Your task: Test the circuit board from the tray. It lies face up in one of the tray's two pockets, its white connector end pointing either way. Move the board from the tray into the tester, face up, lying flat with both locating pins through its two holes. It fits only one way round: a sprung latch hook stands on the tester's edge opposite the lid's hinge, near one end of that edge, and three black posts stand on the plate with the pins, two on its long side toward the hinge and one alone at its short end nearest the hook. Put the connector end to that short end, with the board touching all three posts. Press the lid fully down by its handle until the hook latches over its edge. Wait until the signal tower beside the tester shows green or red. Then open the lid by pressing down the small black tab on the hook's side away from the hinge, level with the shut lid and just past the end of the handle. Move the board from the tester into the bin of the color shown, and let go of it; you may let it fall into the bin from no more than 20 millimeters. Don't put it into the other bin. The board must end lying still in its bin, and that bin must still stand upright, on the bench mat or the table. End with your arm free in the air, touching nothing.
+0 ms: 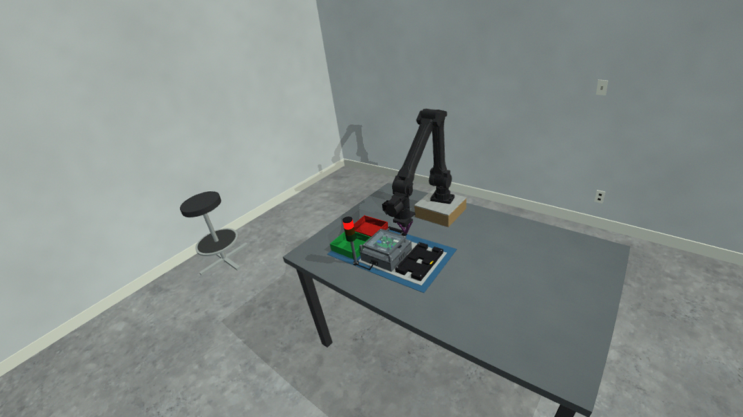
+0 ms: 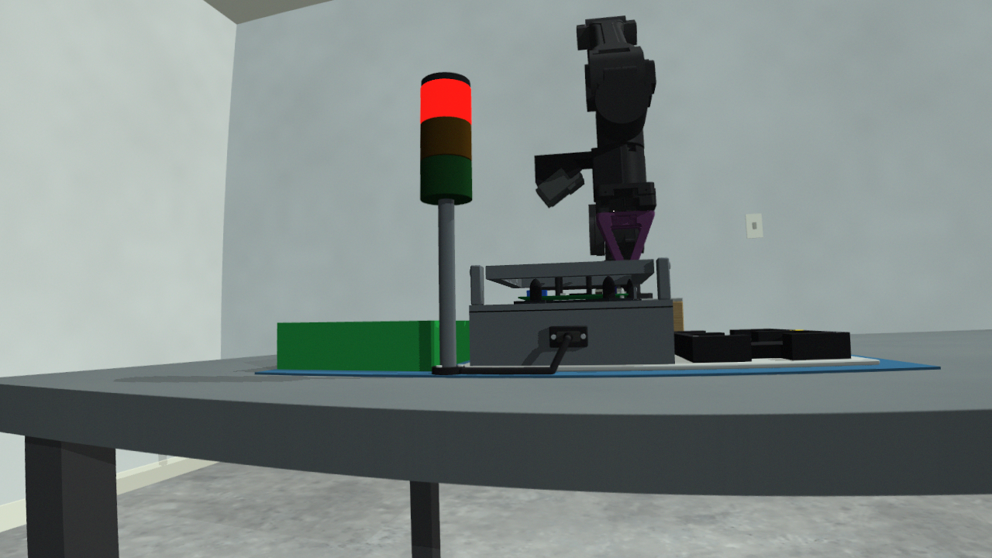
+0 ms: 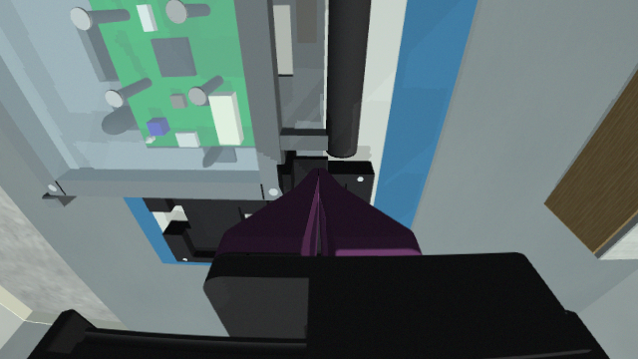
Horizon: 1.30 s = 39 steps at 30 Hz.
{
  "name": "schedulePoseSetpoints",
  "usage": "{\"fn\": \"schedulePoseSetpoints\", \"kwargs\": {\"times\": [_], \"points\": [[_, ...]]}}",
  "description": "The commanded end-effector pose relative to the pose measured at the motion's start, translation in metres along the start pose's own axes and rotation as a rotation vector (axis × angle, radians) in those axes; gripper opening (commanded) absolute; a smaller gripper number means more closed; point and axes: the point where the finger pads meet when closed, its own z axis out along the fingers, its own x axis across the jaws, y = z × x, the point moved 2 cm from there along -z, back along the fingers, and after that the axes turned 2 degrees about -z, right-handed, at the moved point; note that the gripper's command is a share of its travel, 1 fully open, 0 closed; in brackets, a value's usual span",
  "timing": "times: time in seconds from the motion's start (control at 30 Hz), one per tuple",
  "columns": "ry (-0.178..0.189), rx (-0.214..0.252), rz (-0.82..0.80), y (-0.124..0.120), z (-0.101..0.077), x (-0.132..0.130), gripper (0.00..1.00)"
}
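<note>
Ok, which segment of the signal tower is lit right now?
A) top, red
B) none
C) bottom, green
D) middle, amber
A: on the signal tower the top red segment glows bright, while the amber and green segments below it are dark; the board lies under the shut lid.
</note>
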Motion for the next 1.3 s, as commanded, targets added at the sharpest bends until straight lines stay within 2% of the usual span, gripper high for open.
{"fn": "schedulePoseSetpoints", "kwargs": {"times": [0.0,0.23,1.27], "points": [[0.008,-0.003,-0.005,-0.0061,0.0014,0.009,0.0],[-0.003,-0.003,-0.005,-0.0062,0.0058,0.0041,0.0],[-0.003,-0.003,-0.005,-0.0062,0.0058,0.0041,0.0]]}}
